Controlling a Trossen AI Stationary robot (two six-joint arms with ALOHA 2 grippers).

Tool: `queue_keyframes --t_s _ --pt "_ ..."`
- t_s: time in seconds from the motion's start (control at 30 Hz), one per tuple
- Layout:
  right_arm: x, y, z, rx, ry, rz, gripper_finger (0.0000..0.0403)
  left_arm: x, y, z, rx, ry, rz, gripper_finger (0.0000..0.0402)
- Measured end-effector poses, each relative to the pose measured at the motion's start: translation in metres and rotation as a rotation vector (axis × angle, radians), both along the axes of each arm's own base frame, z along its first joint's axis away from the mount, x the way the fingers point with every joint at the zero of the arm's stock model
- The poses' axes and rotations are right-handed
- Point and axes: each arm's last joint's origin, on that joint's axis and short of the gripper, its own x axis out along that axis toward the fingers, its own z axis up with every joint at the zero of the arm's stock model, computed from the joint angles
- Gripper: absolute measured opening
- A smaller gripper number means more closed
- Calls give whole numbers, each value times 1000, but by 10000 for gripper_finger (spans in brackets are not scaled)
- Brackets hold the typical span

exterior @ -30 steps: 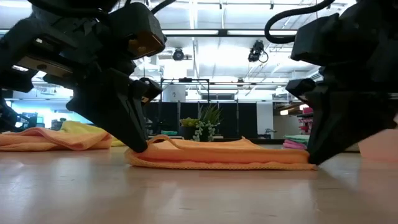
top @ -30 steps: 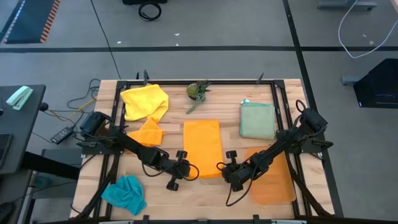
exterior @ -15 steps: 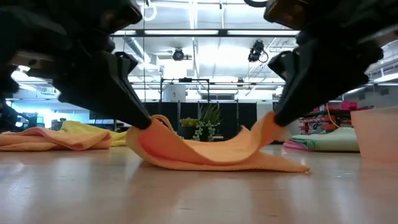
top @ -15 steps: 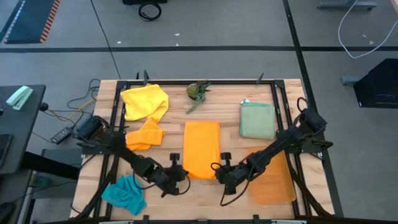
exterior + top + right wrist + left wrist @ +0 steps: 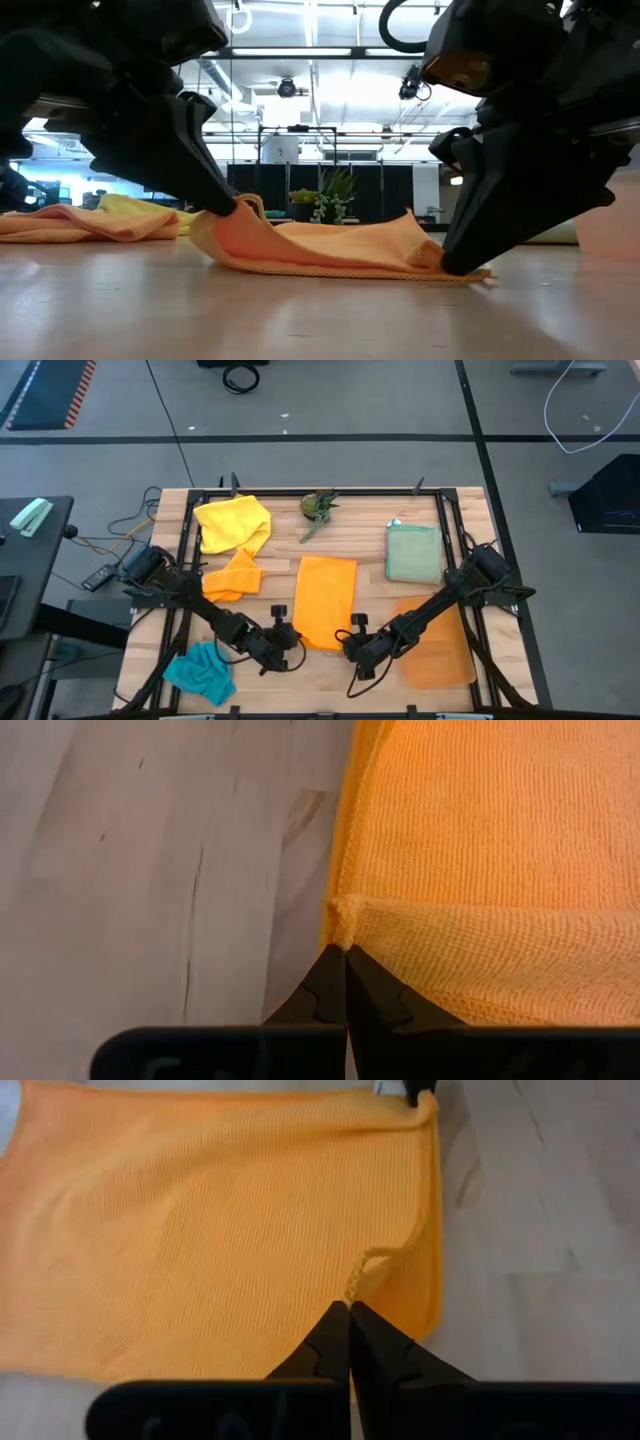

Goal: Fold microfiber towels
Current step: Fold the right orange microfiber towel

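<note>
Orange towel (image 5: 325,601) lies between the two grippers near the table's front edge.

High view: left gripper (image 5: 283,645) pinches the towel's near left corner; right gripper (image 5: 352,643) pinches the near right corner. Beyond the left gripper, a crumpled orange cloth (image 5: 237,574) and a yellow towel (image 5: 234,524); beside the left arm on the side away from the right arm, a teal towel (image 5: 203,669). Beyond the right gripper, a folded pale green towel (image 5: 413,553); under the right arm, a translucent orange mat (image 5: 436,644). A small plant (image 5: 319,506) sits at the far edge, past the orange towel.

Low view: only the near left corner is raised off the wooden table (image 5: 320,310), the right corner down at the table top, cloth sagging between the grippers.

Left wrist view: fingers (image 5: 330,1346) closed on a puckered bit of towel edge.

Right wrist view: fingers (image 5: 328,985) closed on a small fold at the towel's corner, bare wood beside it.
</note>
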Motion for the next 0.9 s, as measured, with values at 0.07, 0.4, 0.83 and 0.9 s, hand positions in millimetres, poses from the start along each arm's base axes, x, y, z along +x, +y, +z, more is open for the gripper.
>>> queue_keyframes --t_s 0.07,0.4,0.83,0.9 --pt "-1 -1 0 0 16 3 3 -2 0 -1 3 20 9 9" --pt "1 -5 -1 -2 33 -7 3 -14 -10 -4 -50 44 42 44" --pt "1 -9 -2 -14 46 2 3 -30 -19 7 -29 70 -10 91" --pt "1 -9 -2 -15 46 4 3 -30 -19 9 -37 59 -9 88"
